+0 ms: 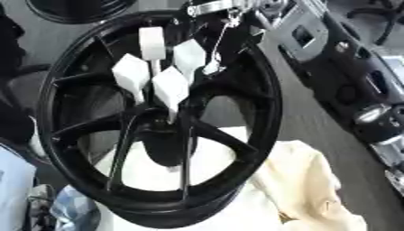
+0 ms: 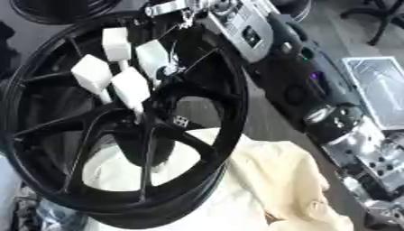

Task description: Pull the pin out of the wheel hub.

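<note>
A big black spoked wheel hub (image 1: 260, 103) lies tilted on a cream cloth and fills most of both views. My right arm (image 2: 308, 85), black with silver joints, comes in from the upper right. My right hand (image 1: 170, 85) is at the wheel's upper right, beside several white blocks that stand in the hub. A thin white sliver (image 1: 171, 115) runs down from the lowest block towards the centre; whether it is the pin is unclear. The hand's black parts blend into the wheel, so its grip is hidden. My left hand shows in no view.
The cream cloth (image 1: 308, 180) spreads under the wheel to the lower right. Another black rim (image 1: 79, 9) lies at the top left. Grey floor runs along the right, with a chair base (image 2: 378, 18) and a flat printed sheet (image 2: 383, 90). Blue-white material (image 1: 71, 207) sits at the lower left.
</note>
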### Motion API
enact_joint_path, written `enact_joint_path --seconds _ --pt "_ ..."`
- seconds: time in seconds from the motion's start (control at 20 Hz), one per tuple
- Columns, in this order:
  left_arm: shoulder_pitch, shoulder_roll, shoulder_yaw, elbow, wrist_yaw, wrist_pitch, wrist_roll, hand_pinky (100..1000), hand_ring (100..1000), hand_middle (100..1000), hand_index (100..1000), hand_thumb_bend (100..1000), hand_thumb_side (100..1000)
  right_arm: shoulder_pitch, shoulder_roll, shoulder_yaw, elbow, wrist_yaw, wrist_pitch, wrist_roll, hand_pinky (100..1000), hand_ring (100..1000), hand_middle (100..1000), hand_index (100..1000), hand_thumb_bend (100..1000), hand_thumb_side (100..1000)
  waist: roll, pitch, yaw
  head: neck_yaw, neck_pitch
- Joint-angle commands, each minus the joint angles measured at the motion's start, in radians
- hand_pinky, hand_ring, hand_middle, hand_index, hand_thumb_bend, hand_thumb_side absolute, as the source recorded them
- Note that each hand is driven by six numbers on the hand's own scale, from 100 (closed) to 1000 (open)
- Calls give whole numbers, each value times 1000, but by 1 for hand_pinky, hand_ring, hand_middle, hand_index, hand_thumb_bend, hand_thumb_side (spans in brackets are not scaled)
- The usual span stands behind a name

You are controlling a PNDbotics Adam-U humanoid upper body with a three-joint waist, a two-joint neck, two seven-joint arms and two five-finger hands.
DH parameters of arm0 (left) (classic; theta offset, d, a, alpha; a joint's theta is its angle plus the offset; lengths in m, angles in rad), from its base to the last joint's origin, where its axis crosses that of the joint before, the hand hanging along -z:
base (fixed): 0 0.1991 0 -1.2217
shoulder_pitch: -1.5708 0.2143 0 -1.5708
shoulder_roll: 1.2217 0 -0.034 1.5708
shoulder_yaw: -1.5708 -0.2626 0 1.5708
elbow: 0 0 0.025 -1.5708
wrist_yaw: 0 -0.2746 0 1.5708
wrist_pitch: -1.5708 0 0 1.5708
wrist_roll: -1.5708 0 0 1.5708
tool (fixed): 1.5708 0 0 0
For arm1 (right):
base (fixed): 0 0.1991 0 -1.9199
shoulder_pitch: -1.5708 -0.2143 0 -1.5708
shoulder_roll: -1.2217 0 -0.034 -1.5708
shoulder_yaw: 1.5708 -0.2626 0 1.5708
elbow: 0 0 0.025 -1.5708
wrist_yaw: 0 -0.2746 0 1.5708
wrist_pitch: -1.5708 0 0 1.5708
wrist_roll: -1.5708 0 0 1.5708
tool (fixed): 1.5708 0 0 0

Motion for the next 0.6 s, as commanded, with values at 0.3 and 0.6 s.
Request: enact_joint_path --seconds 0.3,0.6 --pt "-9 16 4 -10 -2 2 -8 747 769 738 710 233 823 -23 -9 1 4 17 -5 0 848 797 729 826 406 100 7 -19 2 -9 -9" --pt "-10 17 3 -9 -5 5 -11 748 769 739 709 231 826 -27 -9 0 0 13 5 0 841 784 674 786 405 100 7 -20 4 -11 -13"
